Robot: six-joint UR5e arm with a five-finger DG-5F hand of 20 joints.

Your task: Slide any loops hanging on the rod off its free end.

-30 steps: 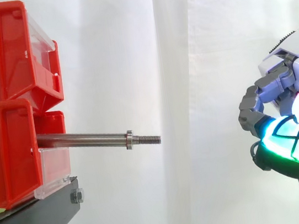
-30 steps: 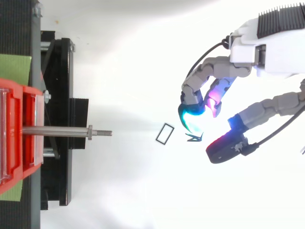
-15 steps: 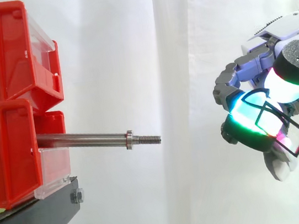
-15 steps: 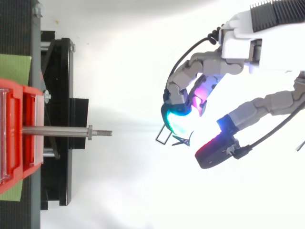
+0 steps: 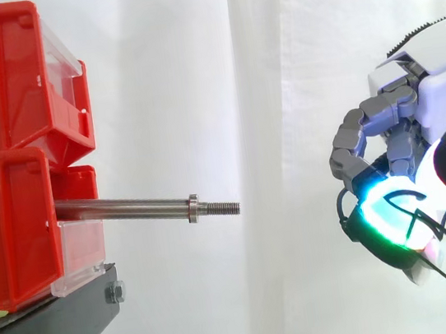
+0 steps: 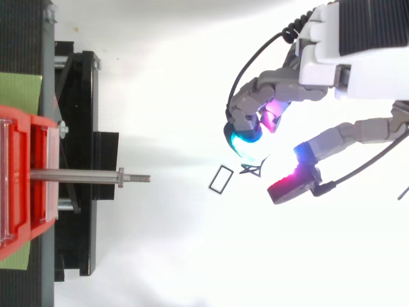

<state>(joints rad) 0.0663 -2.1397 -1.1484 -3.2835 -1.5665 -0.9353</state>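
Fingers point(image 5: 377, 216) curled in tight, pads glowing cyan-green, clamped on a thin black wire loop point(image 5: 440, 251) that dangles below them. Hand point(image 6: 281, 89) sits far right, well apart from the rod point(image 5: 129, 206). Rod sticks out of the red bins point(image 5: 8, 230) to the right w/ nothing hanging on it; threaded tip point(image 5: 225, 208) bare. Top view: 2nd small loop point(image 6: 222, 178) between tip & hand, height unclear. Looks like the loop's not on yet. Next is prob. carrying it over to hang it on the rod.
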